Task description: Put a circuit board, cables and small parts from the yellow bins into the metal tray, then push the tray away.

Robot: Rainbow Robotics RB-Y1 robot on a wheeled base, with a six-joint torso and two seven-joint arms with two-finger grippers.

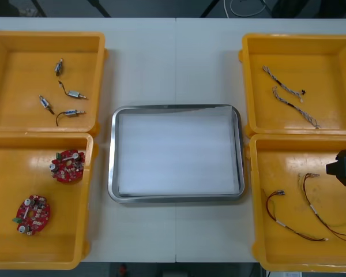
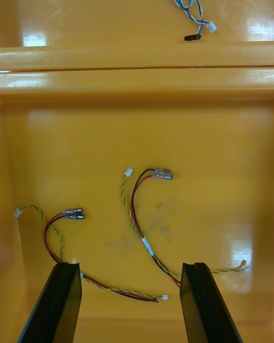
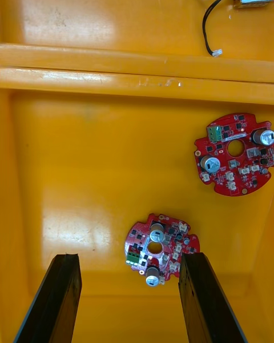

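Rectangular metal tray (image 1: 176, 198) (white inside) lay lengthwise 9-to-3 o'clock; left gripper (image 3: 128, 258) and right gripper (image 2: 130, 266) gaped empty over yellow plastic bins (image 1: 23, 75).

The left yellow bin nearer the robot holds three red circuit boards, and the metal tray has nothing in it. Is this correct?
Not quite. The front view shows only two circuit boards in that bin, not three. The metal tray has nothing in it, as you say.
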